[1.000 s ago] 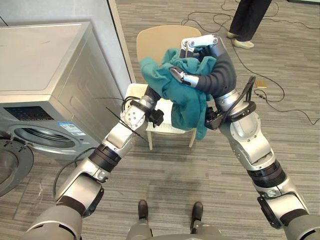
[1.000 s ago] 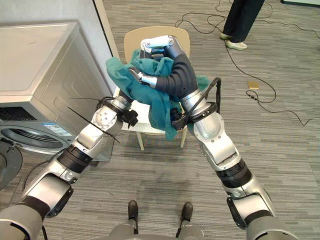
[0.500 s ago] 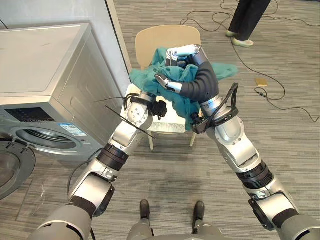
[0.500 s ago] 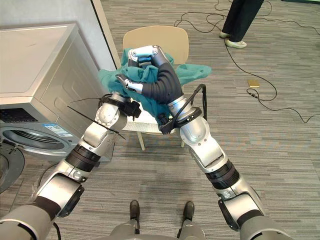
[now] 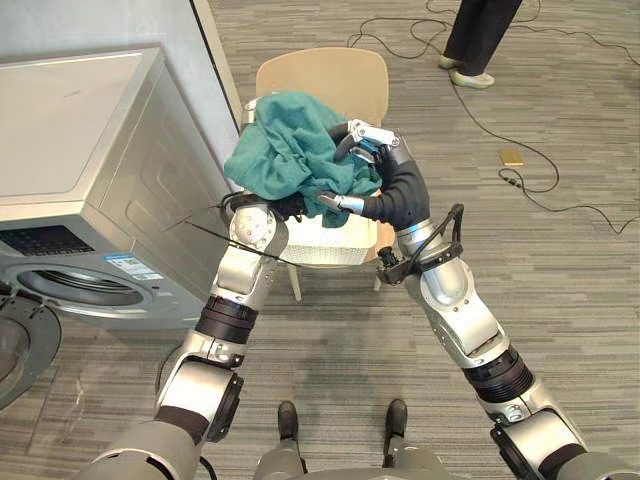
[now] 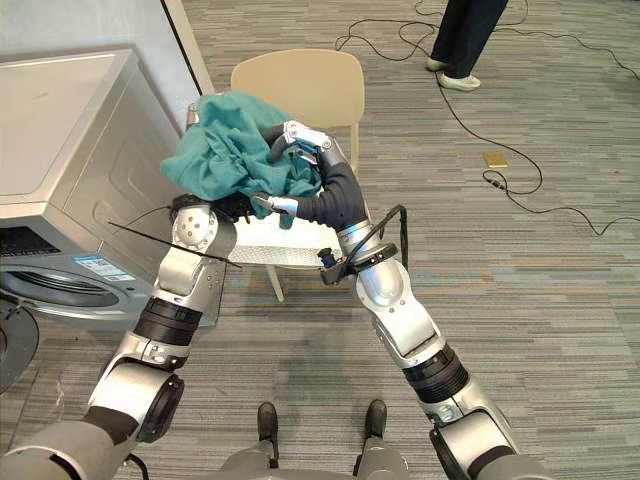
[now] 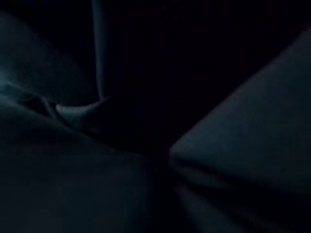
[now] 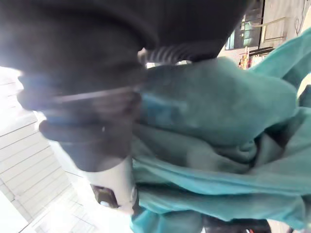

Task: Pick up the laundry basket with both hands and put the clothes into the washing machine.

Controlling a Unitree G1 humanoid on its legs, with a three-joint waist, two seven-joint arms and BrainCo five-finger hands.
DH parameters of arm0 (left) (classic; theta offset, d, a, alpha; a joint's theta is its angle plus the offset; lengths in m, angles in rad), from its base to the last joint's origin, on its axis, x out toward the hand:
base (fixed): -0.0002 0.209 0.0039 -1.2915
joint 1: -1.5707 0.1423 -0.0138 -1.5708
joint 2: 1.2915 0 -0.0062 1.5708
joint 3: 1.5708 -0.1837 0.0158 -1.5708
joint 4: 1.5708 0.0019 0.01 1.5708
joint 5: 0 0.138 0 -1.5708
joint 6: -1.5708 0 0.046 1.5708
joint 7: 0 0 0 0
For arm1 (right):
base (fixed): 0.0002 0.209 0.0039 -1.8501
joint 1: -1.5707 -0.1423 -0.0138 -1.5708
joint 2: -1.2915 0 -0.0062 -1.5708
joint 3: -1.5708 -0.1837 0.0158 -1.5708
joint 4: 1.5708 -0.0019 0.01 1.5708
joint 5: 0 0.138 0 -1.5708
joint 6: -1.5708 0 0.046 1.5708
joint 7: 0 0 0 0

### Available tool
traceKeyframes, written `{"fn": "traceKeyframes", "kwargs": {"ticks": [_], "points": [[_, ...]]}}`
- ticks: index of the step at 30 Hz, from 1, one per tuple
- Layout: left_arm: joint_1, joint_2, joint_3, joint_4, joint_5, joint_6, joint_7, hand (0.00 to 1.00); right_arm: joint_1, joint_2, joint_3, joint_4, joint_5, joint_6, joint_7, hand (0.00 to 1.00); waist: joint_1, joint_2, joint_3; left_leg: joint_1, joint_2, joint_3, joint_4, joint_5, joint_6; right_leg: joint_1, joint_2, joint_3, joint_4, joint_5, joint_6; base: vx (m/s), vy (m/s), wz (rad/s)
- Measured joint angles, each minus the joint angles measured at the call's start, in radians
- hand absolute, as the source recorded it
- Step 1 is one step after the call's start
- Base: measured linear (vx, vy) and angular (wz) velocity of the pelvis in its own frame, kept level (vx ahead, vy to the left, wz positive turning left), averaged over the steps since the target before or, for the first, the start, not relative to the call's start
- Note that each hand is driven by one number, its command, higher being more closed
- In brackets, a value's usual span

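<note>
Upper centre, the teal garment [image 5: 290, 150] is bunched above the chair [image 5: 330, 75]. Our right hand [image 5: 368, 133] curls into it; our left hand is buried beneath, and we cannot tell its grip. Gripped unevenly, the garment may slide off short of the washing machine [image 5: 90, 180] at left.

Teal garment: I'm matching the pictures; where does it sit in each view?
Left eye view: teal garment upper centre, over the chair.
Right eye view: left of centre.
Left wrist view: dark folds, cannot tell.
Right wrist view: bunched against the right hand.
Landmark: chair backrest.
</note>
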State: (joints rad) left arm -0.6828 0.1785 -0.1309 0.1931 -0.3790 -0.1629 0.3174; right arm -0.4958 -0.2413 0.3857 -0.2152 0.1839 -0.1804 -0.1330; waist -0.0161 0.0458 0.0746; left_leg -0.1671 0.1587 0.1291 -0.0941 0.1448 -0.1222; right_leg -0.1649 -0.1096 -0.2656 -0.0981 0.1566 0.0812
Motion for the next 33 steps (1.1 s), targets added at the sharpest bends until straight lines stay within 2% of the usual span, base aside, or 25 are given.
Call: {"fn": "traceKeyframes", "kwargs": {"ticks": [6, 10, 14, 16, 21, 24, 25, 26, 27, 28, 29, 30, 31, 33], "points": [[0.1, -0.014, 0.032, -0.036, 0.04, 0.001, 0.011, 1.0, 0.048, 0.041, -0.072, 0.0, -0.024, 0.01, -0.003, 0.0, 0.003, 0.0, 0.0, 0.01, 0.001, 0.009, 0.0, -0.008, 0.002, 0.005, 0.0, 0.008, 0.0, -0.004, 0.005, 0.01, 0.014, -0.03], [0.154, -0.03, 0.1, -0.041, 0.073, 0.002, 0.007, 1.0, 0.094, 0.04, -0.143, -0.001, -0.03, 0.016, 0.003, 0.0, 0.002, 0.0, 0.0, 0.04, 0.001, 0.008, 0.0, -0.012, -0.001, 0.037, 0.001, 0.006, 0.0, -0.005, 0.005, 0.01, 0.005, 0.01], [0.235, -0.029, 0.189, -0.126, 0.088, 0.001, -0.013, 1.0, 0.128, 0.039, -0.276, -0.007, -0.04, 0.016, 0.0, 0.0, 0.002, -0.001, -0.001, 0.05, 0.001, 0.008, 0.0, -0.017, 0.0, 0.048, 0.001, 0.006, 0.0, -0.01, 0.01, 0.0, 0.0, 0.0], [0.326, -0.028, 0.258, -0.186, 0.095, 0.0, -0.015, 1.0, 0.182, 0.038, -0.379, -0.008, -0.064, 0.022, -0.011, 0.0, 0.004, 0.0, -0.003, 0.072, 0.002, 0.009, 0.0, -0.025, 0.002, 0.07, 0.001, 0.006, 0.0, -0.015, 0.011, 0.0, 0.0, 0.0], [0.511, -0.032, 0.406, -0.312, 0.097, -0.004, -0.032, 1.0, 0.281, 0.037, -0.538, -0.008, -0.123, 0.041, -0.043, 0.0, 0.013, 0.0, -0.024, 0.077, 0.003, 0.007, 0.0, -0.029, 0.002, 0.077, 0.002, 0.005, 0.0, -0.02, 0.016, 0.03, 0.014, 0.02], [0.599, -0.08, 0.451, -0.375, 0.096, -0.011, -0.037, 1.0, 0.341, 0.036, -0.625, 0.002, -0.158, 0.061, -0.048, 0.0, 0.036, 0.0, -0.024, 0.091, 0.005, -0.011, 0.002, -0.028, 0.003, 0.107, 0.004, -0.018, 0.0, -0.023, 0.01, 0.0, 0.007, 0.3], [0.66, -0.122, 0.455, -0.44, 0.089, -0.021, -0.045, 1.0, 0.38, 0.035, -0.668, 0.005, -0.19, 0.084, -0.081, 0.0, 0.045, 0.0, -0.024, 0.063, 0.007, -0.046, 0.033, -0.032, 0.008, 0.113, -0.003, -0.066, 0.048, -0.063, 0.01, -0.06, 0.006, 0.87], [0.692, -0.148, 0.455, -0.479, 0.079, -0.026, -0.054, 1.0, 0.404, 0.035, -0.698, 0.017, -0.225, 0.101, -0.094, 0.0, 0.058, 0.0, -0.024, 0.049, 0.011, -0.054, 0.056, -0.049, 0.034, 0.107, -0.008, -0.092, 0.093, -0.097, 0.007, -0.09, -0.001, 1.05], [0.731, -0.17, 0.455, -0.512, 0.075, -0.042, -0.054, 1.0, 0.421, 0.031, -0.723, 0.062, -0.269, 0.124, -0.109, 0.0, 0.063, 0.001, -0.024, 0.019, 0.016, -0.044, 0.097, -0.097, 0.105, 0.103, -0.011, -0.12, 0.135, -0.123, 0.004, -0.07, -0.009, 0.85], [0.75, -0.177, 0.455, -0.522, 0.074, -0.047, -0.054, 1.0, 0.432, 0.03, -0.737, 0.094, -0.288, 0.136, -0.115, 0.0, 0.061, 0.007, -0.022, -0.001, 0.021, -0.018, 0.122, -0.13, 0.162, 0.102, -0.011, -0.122, 0.144, -0.129, -0.003, -0.02, -0.058, 1.42], [0.769, -0.189, 0.459, -0.526, 0.065, -0.053, -0.058, 1.0, 0.472, 0.02, -0.791, 0.193, -0.36, 0.184, -0.126, 0.0, 0.052, -0.039, -0.05, -0.043, 0.039, 0.086, 0.176, -0.22, 0.288, 0.112, -0.014, -0.132, 0.119, -0.139, -0.027, -0.01, -0.01, 1.37], [0.773, -0.197, 0.461, -0.528, 0.062, -0.056, -0.06, 1.0, 0.478, 0.014, -0.813, 0.241, -0.388, 0.202, -0.127, 0.0, 0.056, -0.045, -0.051, -0.068, 0.053, 0.112, 0.227, -0.218, 0.28, 0.109, -0.03, -0.16, 0.11, -0.14, -0.03, 0.0, 0.031, 1.44], [0.798, -0.213, 0.479, -0.528, 0.056, -0.059, -0.077, 1.0, 0.482, -0.003, -0.846, 0.355, -0.469, 0.252, -0.121, 0.0, 0.065, -0.038, -0.048, -0.124, 0.105, 0.145, 0.397, -0.219, 0.276, 0.105, -0.041, -0.205, 0.14, -0.134, -0.035, 0.0, 0.147, 0.71], [0.844, -0.233, 0.489, -0.502, 0.05, -0.058, -0.116, 1.0, 0.522, 0.0, -0.906, 0.516, -0.546, 0.299, -0.091, 0.0, 0.06, -0.039, -0.047, -0.127, 0.151, 0.195, 0.599, -0.222, 0.28, 0.116, -0.079, -0.256, 0.164, -0.134, -0.034, 0.06, 0.176, 0.75]]}}
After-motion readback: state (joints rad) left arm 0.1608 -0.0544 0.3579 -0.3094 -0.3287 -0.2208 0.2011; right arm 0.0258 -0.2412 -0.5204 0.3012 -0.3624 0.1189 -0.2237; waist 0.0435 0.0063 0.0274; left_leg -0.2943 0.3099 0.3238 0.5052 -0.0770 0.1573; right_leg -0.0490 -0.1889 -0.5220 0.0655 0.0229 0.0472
